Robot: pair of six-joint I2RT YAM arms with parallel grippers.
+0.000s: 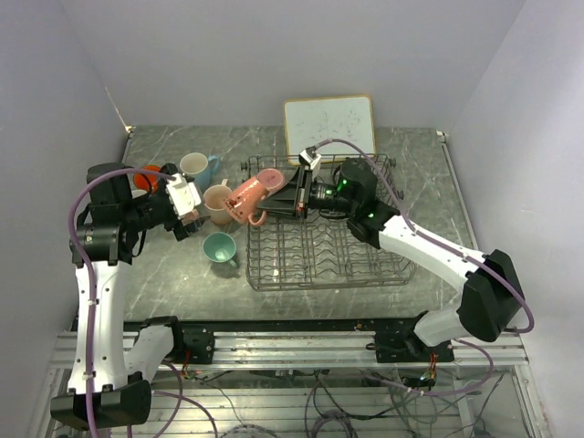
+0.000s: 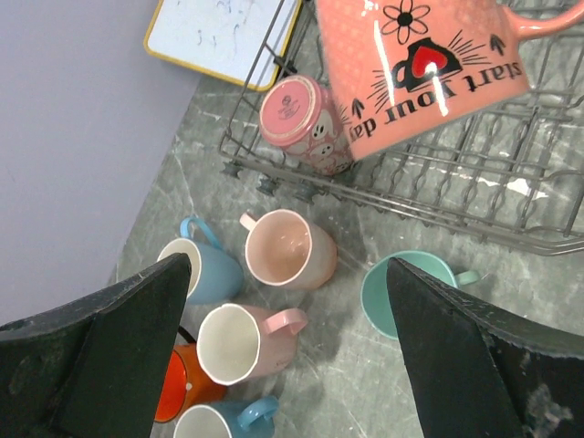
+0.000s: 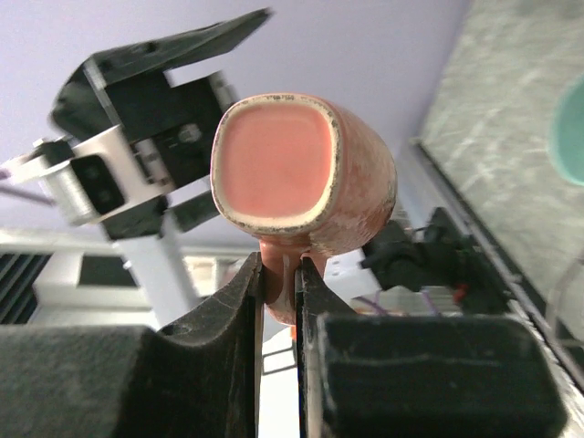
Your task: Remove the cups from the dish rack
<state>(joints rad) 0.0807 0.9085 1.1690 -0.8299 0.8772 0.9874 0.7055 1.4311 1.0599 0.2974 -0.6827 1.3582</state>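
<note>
Left claw (image 2: 287, 274) is spread wide with nothing in it, hanging over the bunch of cups (image 2: 242, 342) sitting on the table left of the dish rack (image 1: 328, 255), teal cup (image 1: 219, 246) nearest. Just right of those, a salmon mug (image 1: 245, 201) is up in the air on its side over the rack's left edge, with the right claw (image 3: 279, 274) pinched tight on its handle. Another pink cup (image 2: 301, 114) lies in the rack's far left corner.
</note>
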